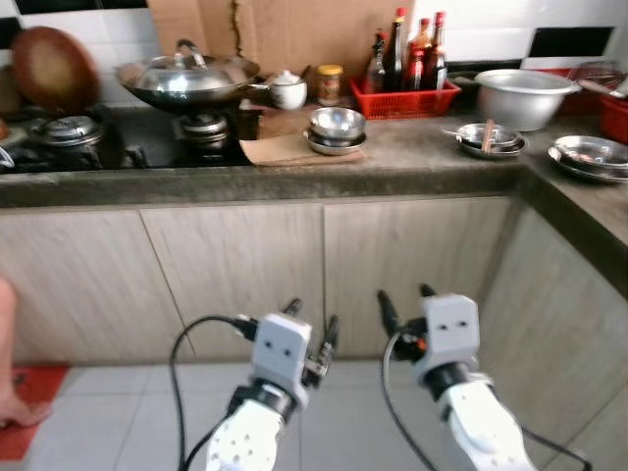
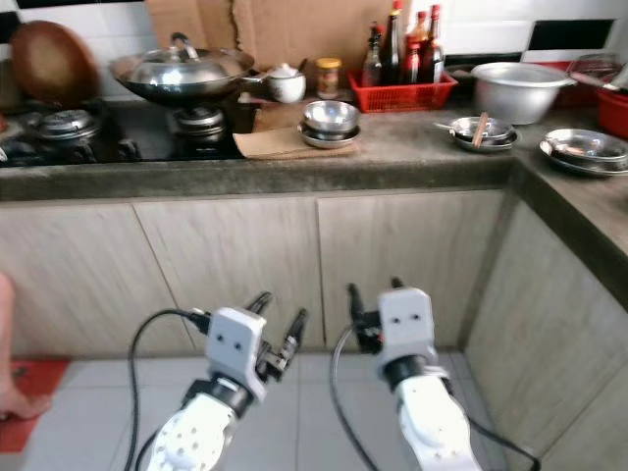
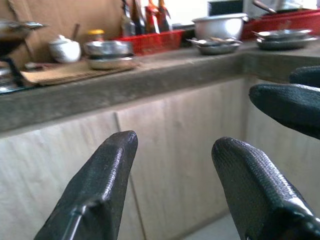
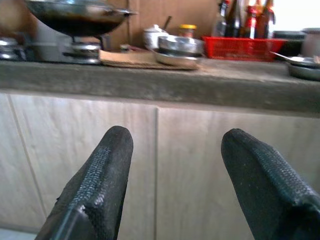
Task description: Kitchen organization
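Left tool (image 1: 312,330): raised before the cabinet doors (image 1: 324,275), fingers spread apart, holding nothing.
Right tool (image 1: 404,299): just beside it, fingers parted, holding nothing.
Counter (image 1: 412,162): above both tools, carrying stacked steel bowls (image 1: 337,130), wok (image 1: 186,80), red basket of bottles (image 1: 404,96).
Writing: bottle labels too blurred to read.

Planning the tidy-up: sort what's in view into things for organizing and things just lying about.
For the job:
stacked steel bowls
big metal basin
plates with chopsticks
steel dishes
red bottle basket
left pincer and right pincer, open, empty

Lying about:
wok
cardboard
white lidded jar
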Robot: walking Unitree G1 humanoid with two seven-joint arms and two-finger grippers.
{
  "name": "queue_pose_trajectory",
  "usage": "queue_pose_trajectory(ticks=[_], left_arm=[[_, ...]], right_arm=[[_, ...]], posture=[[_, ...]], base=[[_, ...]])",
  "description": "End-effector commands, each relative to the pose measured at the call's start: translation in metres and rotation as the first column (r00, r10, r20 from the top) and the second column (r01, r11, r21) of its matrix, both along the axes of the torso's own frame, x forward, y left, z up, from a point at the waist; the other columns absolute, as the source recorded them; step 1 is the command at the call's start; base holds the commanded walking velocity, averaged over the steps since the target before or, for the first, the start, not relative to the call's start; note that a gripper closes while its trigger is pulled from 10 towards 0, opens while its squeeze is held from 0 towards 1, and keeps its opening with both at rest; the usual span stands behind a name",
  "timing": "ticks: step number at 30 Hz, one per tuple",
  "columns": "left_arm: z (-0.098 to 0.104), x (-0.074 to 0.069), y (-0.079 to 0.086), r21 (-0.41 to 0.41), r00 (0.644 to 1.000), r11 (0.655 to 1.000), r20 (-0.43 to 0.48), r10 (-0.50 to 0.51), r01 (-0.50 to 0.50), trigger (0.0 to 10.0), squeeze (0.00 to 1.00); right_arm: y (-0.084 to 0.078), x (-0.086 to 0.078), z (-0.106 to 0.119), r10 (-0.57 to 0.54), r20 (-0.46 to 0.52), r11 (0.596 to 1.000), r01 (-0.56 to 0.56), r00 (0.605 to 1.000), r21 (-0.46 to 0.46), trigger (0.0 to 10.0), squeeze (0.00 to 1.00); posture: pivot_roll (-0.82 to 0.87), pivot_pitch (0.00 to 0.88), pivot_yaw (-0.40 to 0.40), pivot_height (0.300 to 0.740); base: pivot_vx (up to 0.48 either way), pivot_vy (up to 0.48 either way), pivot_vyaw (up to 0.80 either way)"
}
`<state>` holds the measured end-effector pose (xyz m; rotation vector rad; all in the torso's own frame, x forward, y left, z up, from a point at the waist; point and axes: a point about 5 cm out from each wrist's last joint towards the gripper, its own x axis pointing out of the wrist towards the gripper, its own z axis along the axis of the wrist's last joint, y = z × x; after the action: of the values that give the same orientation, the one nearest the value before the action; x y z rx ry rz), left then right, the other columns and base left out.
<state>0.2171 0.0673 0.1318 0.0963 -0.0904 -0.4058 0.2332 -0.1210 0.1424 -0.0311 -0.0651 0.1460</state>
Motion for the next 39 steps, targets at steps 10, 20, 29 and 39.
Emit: queue_pose_trajectory(ticks=[10, 20, 29, 39], left_arm=[[0.0001, 0.0012, 0.0057, 0.016, 1.000, 1.000, 0.004, 0.020, -0.020, 10.0, 0.00], [0.0001, 0.0012, 0.0057, 0.016, 1.000, 1.000, 0.004, 0.020, -0.020, 10.0, 0.00], [0.0012, 0.0021, 0.0061, 0.017, 1.000, 1.000, 0.010, 0.024, -0.024, 10.0, 0.00], [0.0007, 0.0046, 0.0084, 0.015, 0.998, 0.998, 0.003, 0.055, -0.055, 10.0, 0.00]], right_arm=[[0.0046, 0.0009, 0.0028, 0.012, 0.012, 1.000, -0.012, 1.000, 0.007, 10.0, 0.00], [0.0046, 0.0009, 0.0028, 0.012, 0.012, 1.000, -0.012, 1.000, 0.007, 10.0, 0.00], [0.0051, 0.0047, 0.0035, 0.006, 0.017, 1.000, -0.007, 1.000, 0.011, 10.0, 0.00], [0.0045, 0.0054, 0.0034, 0.006, 0.019, 1.000, -0.007, 1.000, 0.009, 10.0, 0.00]], posture=[[0.11, 0.036, -0.009, 0.740], [0.11, 0.036, -0.009, 0.740], [0.12, 0.041, -0.009, 0.740], [0.12, 0.037, -0.009, 0.740]], base=[[0.334, 0.000, 0.00], [0.334, 0.000, 0.00], [0.351, 0.000, 0.00], [0.257, 0.000, 0.00]])
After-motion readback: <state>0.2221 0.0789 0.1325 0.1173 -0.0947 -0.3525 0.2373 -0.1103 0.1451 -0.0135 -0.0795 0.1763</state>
